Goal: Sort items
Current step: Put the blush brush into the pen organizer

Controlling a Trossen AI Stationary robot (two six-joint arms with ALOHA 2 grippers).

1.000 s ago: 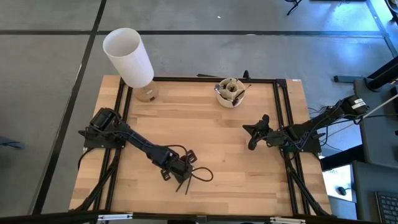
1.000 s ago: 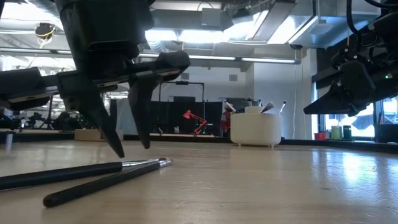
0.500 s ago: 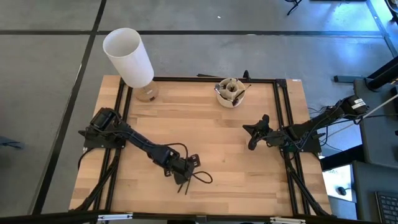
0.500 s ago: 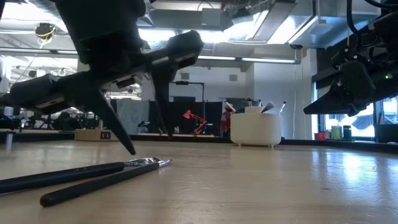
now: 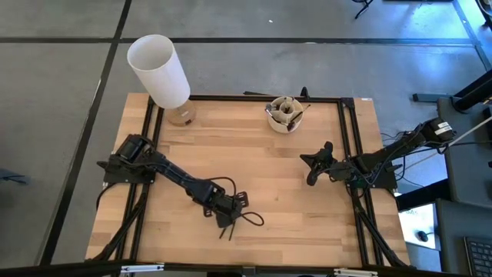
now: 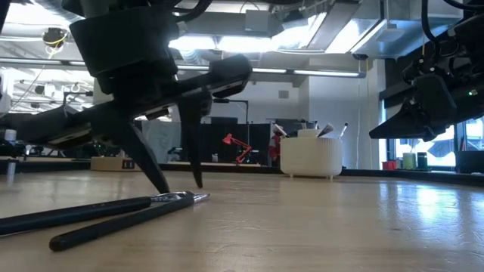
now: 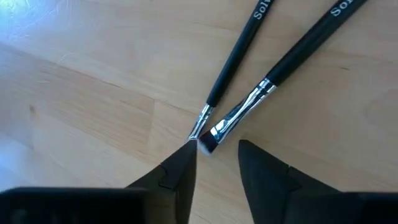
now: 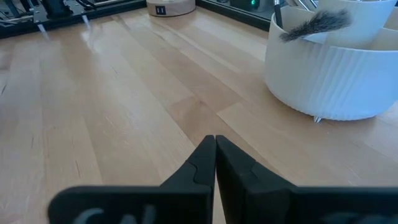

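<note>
Two black-handled brushes (image 5: 225,228) lie side by side on the wooden table (image 5: 254,161) near its front edge, silver ferrules and bristle ends pointing away from that edge. In the left wrist view they are a thin one (image 7: 227,68) and a thicker one (image 7: 292,56). My left gripper (image 5: 233,205) is open and slants down over their bristle ends (image 6: 193,198), one finger on each side of the thicker brush's tip (image 7: 208,144). My right gripper (image 5: 311,173) is shut and waits above the table's right half. Other brushes stand in the beige cup (image 5: 284,114). My left gripper's fingers come down slanting from above at the brushes' bristle ends. One fingertip (image 7: 186,152) stands right at the thin brush's tip (image 7: 194,134); I cannot tell whether it touches it. Both brushes lie flat on the table.
The tall white cylinder (image 5: 159,69) stands at the far left corner on a round wooden base. The beige cup (image 8: 336,68) sits by the far edge, a fluffy brush (image 8: 314,23) sticking out of it. A black frame rail (image 5: 350,146) runs along the table's sides.
My left gripper has turned about and tipped over the brushes, and its fingertips have come down a little toward their bristle ends. The brushes have stayed where they were.
</note>
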